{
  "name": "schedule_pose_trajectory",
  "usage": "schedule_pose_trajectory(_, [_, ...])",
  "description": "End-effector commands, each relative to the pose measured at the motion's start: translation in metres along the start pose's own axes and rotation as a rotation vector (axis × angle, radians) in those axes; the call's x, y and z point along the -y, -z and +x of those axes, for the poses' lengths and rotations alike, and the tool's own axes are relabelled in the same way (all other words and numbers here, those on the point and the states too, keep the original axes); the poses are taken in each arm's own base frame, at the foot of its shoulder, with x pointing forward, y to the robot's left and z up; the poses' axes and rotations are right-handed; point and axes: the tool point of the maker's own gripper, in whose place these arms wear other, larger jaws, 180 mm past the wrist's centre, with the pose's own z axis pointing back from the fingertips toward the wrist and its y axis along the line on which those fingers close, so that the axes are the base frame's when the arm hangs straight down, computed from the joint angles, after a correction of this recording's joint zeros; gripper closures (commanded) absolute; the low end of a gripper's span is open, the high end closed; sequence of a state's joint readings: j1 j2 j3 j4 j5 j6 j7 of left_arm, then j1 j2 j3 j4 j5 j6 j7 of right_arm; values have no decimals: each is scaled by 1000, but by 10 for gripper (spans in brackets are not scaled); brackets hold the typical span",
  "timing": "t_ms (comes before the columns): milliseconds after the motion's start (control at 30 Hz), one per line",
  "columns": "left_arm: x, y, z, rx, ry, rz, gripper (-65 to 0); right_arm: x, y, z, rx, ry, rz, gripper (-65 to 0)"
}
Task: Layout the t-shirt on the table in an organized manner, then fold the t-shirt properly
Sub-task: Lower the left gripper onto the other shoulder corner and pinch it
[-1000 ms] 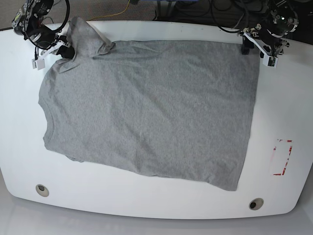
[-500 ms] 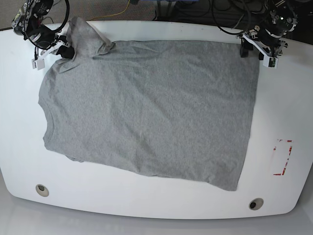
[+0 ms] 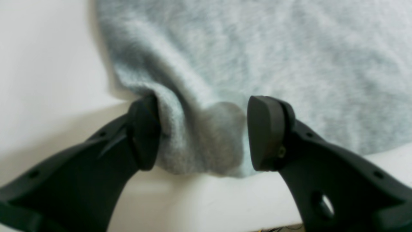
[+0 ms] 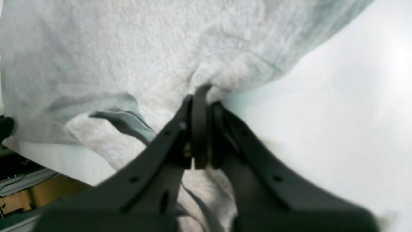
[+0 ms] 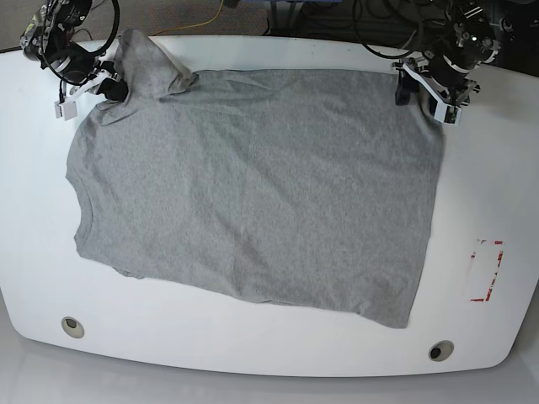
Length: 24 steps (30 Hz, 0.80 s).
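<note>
The grey t-shirt (image 5: 253, 185) lies spread on the white table (image 5: 493, 168), lettering not showing, collar side toward the base view's left. My left gripper (image 5: 421, 94) is at its far right corner. In the left wrist view that gripper (image 3: 202, 132) is open, its fingers (image 3: 267, 132) straddling a bunched corner of the t-shirt (image 3: 257, 48). My right gripper (image 5: 112, 87) is at the far left, by a raised sleeve. Seen from the right wrist, it (image 4: 200, 106) is shut on a pinch of the t-shirt (image 4: 128, 48).
A red rectangular outline (image 5: 486, 269) marks the table at the right. Two round holes (image 5: 72, 326) (image 5: 440, 350) sit near the front edge. The table's back edge runs just behind both grippers, with cables beyond it.
My left gripper has moved a little to the left at the shirt's far right corner, bunching it between the still open jaws. The right gripper and the rest of the shirt have stayed put.
</note>
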<state>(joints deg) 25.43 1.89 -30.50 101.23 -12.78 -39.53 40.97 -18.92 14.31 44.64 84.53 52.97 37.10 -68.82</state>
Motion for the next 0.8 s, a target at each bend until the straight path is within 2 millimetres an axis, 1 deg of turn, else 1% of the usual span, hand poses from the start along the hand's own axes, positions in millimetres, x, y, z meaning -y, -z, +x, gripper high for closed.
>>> schedule_pose_trajectory(0, [4, -1, -15, -67, 8, -9, -387, 2, -7, 12, 25, -25, -6, -14])
schedule_pose_trajectory(133, [3, -1, -15, -64, 6, -7, -381, 2, -7, 12, 26, -24, -7, -14])
schedule_pose_trajectory(200, [2, -1, -14, -63, 6, -6, -353, 2, -7, 12, 26, -24, -7, -14])
schedule_pose_trajectory(233, [2, -1, -14, -63, 6, -6, -310, 2, -7, 12, 26, -24, -7, -14])
schedule_pose_trajectory(267, [2, -1, -14, -63, 6, -6, -284, 3, -7, 11, 26, -23, -8, -14])
schedule_pose_trajectory(333, [2, -1, -13, -61, 6, -5, -197, 3, -7, 11, 26, -23, -8, -14])
schedule_pose_trajectory(367, [2, -1, -13, -61, 6, -5, -169, 3, -7, 11, 26, -23, -8, -14])
schedule_pose_trajectory(400, [2, 0, -13, -60, 7, -5, -113, 3, -7, 11, 26, -23, -8, -14])
schedule_pose_trajectory(467, [2, 0, -12, -58, 7, -5, -39, 3, -7, 11, 26, -23, -8, -14])
schedule_pose_trajectory(500, [2, 1, -9, -51, 9, -5, -3, 3, -7, 11, 26, -23, -8, -14])
schedule_pose_trajectory(767, [0, 2, 1, -26, 15, -1, 0, 3, -9, 13, 33, -24, -8, -13])
